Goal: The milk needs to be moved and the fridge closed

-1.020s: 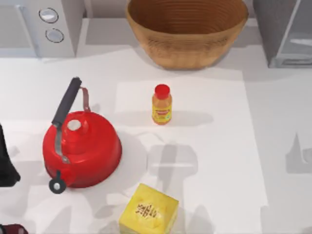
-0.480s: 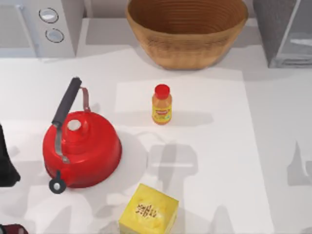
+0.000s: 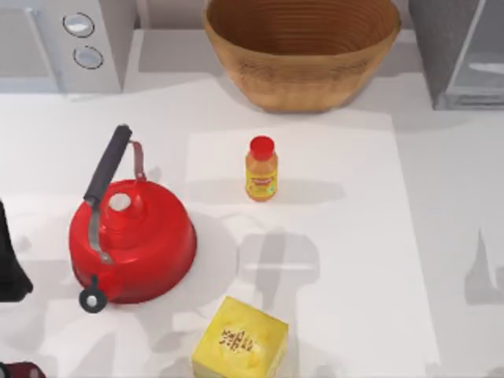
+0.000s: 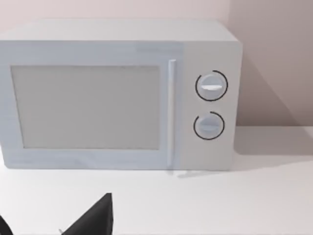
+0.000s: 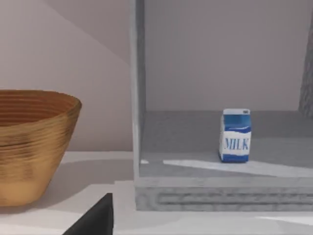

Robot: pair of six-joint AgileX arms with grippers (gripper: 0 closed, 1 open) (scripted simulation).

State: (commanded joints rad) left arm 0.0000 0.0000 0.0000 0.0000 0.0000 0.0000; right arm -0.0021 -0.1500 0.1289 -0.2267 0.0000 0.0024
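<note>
Milk (image 5: pixel 235 135) stands upright on the floor of the open fridge (image 5: pixel 215 196), seen in the right half of the right wrist view, with the woven basket (image 5: pixel 29 147) at that frame's left edge. From above, going near to far: yellow box (image 3: pixel 240 341) at the bottom, red kettle (image 3: pixel 130 240) at left, orange bottle (image 3: pixel 261 168) in the middle, then the microwave (image 3: pixel 63 43) at upper left. Whether either gripper's fingers are apart or together, I cannot tell.

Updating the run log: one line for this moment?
milk: upright inside fridge | fridge: open | left arm: parked, table's left edge
</note>
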